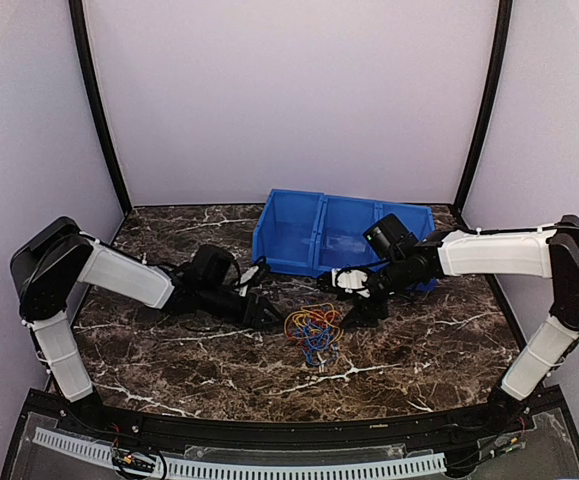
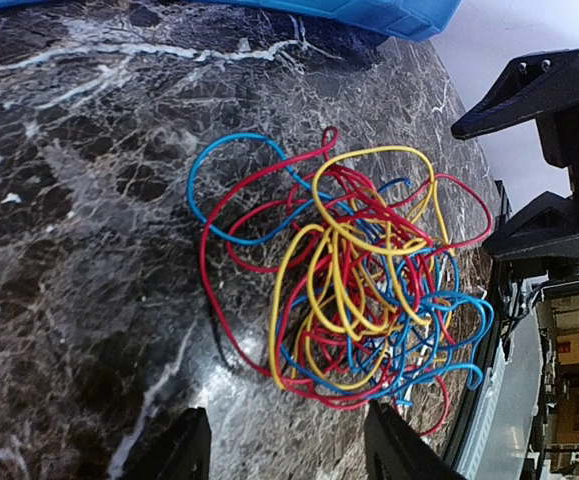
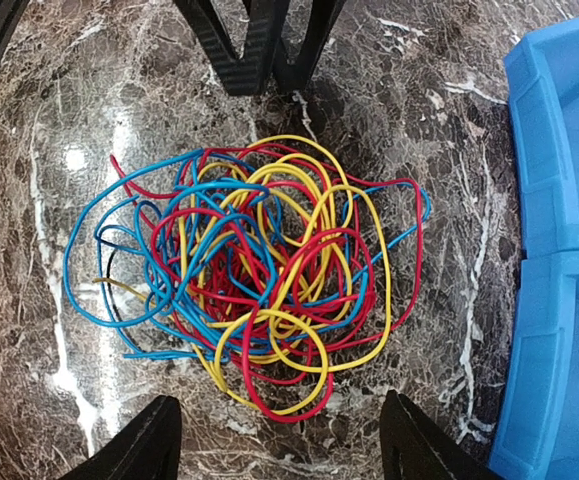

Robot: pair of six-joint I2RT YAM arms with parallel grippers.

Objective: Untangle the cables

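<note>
Red-yellow-blue cables (image 1: 312, 332) between low, outstretched left pincer (image 2: 289, 445) and right pincer (image 3: 281, 440), both released, empty.

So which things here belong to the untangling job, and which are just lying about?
Job: tangled bunch of thin yellow, blue and red cables; left hand; right hand, both open.
Lying about: blue plastic bin.

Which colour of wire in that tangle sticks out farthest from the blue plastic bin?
The blue wire: its loops bulge beyond red and yellow, opposite the bin.
</note>
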